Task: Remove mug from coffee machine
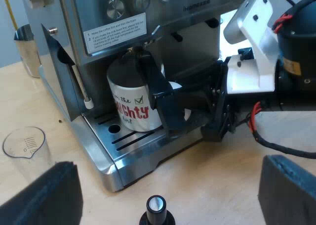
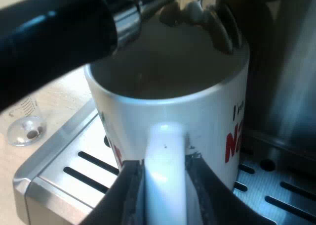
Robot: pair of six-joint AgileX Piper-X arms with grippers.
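A white mug [image 1: 129, 99] with red and black lettering stands on the espresso machine's drip tray [image 1: 136, 138], under the metal holder. In the right wrist view the mug's white handle [image 2: 165, 160] sits between my right gripper's [image 2: 166, 198] two fingers [image 2: 129, 195], which press on it from both sides. The mug [image 2: 207, 116] is upright on the slotted tray [image 2: 74, 165], and the holder's dark handle [image 2: 49, 32] passes over its rim. In the left wrist view the right gripper [image 1: 165, 104] reaches in at the mug's side. My left gripper [image 1: 173, 185] hangs open in front of the machine, holding nothing.
The espresso machine [image 1: 123, 32] has a steam wand [image 1: 81, 89] hanging beside the tray. A measuring glass [image 1: 24, 145] stands on the wooden table near the machine's corner. A tamper with a black knob [image 1: 156, 207] stands below my left gripper. A metal jug [image 1: 25, 49] stands beyond the machine.
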